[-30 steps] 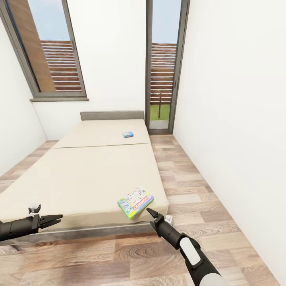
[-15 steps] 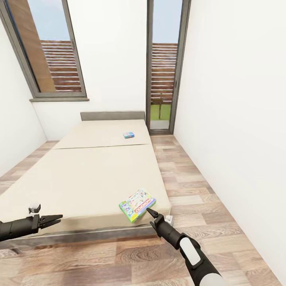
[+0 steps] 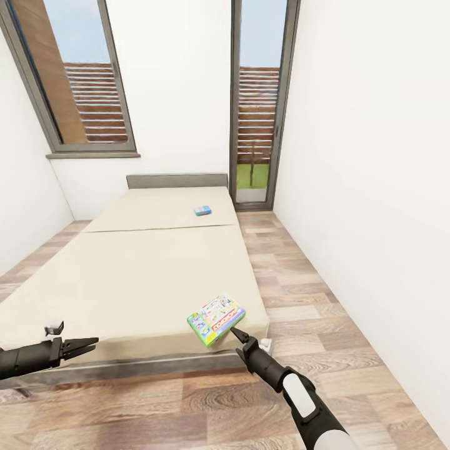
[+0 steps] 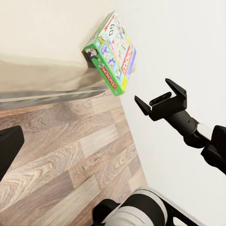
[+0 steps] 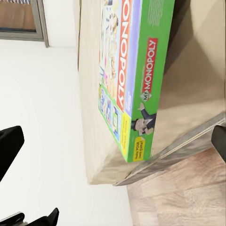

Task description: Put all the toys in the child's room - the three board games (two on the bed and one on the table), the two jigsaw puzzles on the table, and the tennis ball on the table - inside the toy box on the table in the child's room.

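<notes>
Two board games lie on the cream bed. A green Monopoly box sits at the bed's near right corner, overhanging the edge a little. A small blue box lies far up the mattress near the headboard. My right gripper is open, its tips just short of the Monopoly box's near corner. The right wrist view shows that box close up, between the spread fingers. From the left wrist I see the box and the open right gripper apart from it. My left gripper hangs open at the bed's near left edge.
A white wall runs close along the right, leaving a strip of wood floor between it and the bed. A tall glass door and a window stand at the far end. A grey headboard closes off the bed.
The whole view has shifted very slightly. My right gripper has crept a touch closer to the Monopoly box's corner. The left arm holds still.
</notes>
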